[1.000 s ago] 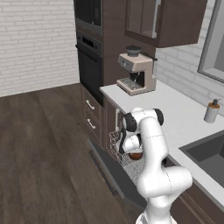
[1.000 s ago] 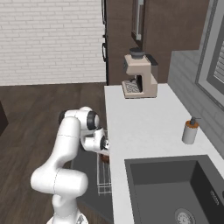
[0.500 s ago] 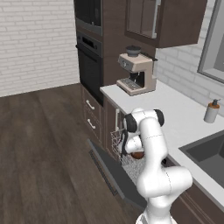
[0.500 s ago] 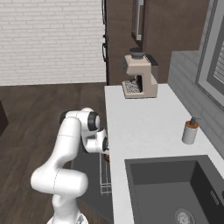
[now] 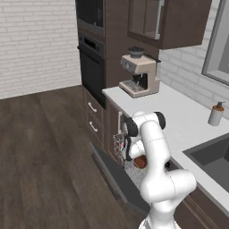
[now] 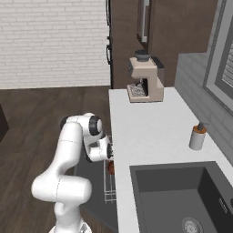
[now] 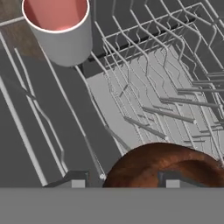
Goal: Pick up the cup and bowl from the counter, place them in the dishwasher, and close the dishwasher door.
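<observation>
The claw [image 7: 124, 180] stands partly open astride the bowl [image 7: 164, 166]; whether it grips is unclear. The bowl sits over the wire rack [image 7: 175, 87], beyond it the cup [image 7: 59, 28]. Lift straight up, clear of the tines.

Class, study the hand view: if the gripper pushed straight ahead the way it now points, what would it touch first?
Probably the round reddish-brown wooden bowl, lying right at the gripper fingertips in the white wire dishwasher rack. The white cup with the red inside sits farther off to one side. Depth is uncertain.
</observation>
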